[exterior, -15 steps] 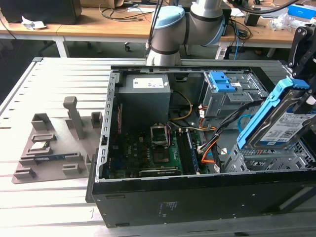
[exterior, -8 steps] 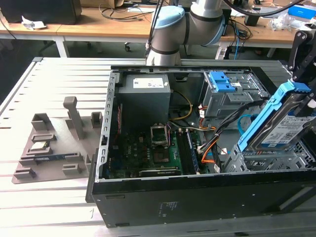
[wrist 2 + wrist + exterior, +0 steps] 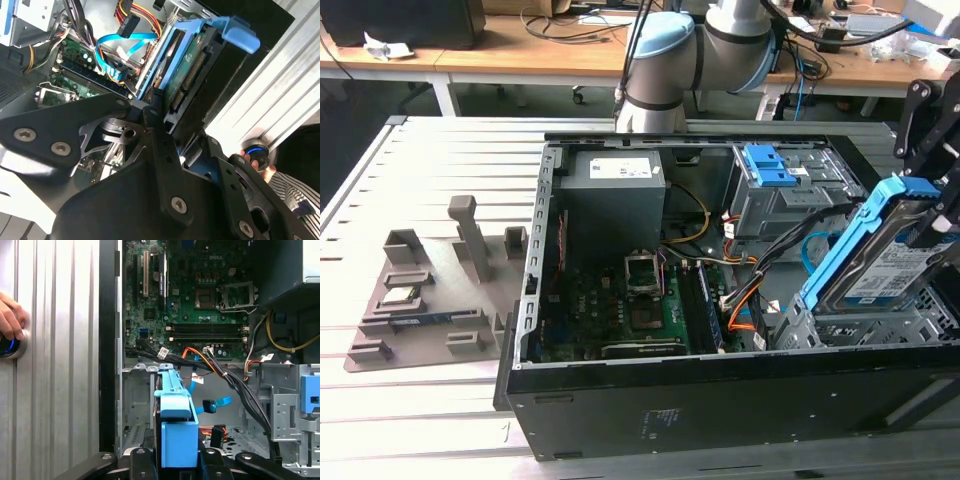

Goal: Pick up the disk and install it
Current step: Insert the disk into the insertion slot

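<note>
The disk point(image 3: 885, 265), a silver drive with a white-and-blue label in a bright blue carrier frame point(image 3: 850, 235), hangs tilted over the metal drive bay point(image 3: 880, 325) at the open computer case's corner on the exterior view's right. My gripper point(image 3: 938, 222) is shut on the disk's upper end. In the second wrist view the black fingers point(image 3: 152, 112) clamp the disk point(image 3: 187, 65) edge-on, its connector side showing. In the first wrist view the blue carrier point(image 3: 175, 410) sits between the fingers point(image 3: 142, 456), above the bay's floor point(image 3: 137, 405).
Inside the case point(image 3: 620, 420) lie the motherboard point(image 3: 630, 300), a grey power-supply box point(image 3: 612, 185), a drive cage with blue latches point(image 3: 767, 165) and loose cables point(image 3: 760, 280) beside the bay. A grey fixture plate point(image 3: 430, 290) lies left. A hand point(image 3: 10, 315) rests on a lit button.
</note>
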Controlling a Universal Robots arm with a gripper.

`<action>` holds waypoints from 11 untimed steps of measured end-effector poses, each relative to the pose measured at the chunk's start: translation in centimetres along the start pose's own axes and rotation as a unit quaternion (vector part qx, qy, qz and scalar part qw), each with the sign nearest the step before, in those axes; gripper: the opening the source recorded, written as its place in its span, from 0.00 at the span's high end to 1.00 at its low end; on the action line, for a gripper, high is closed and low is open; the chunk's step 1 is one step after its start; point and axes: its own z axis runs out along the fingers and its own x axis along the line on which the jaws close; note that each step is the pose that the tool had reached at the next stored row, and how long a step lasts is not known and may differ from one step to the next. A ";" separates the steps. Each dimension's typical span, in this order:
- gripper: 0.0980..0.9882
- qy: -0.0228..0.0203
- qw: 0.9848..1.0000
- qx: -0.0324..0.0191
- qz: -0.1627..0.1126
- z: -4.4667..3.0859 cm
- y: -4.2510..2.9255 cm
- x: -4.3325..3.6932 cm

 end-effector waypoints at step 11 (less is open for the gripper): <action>0.70 0.000 1.000 0.000 0.000 1.87 0.05 0.00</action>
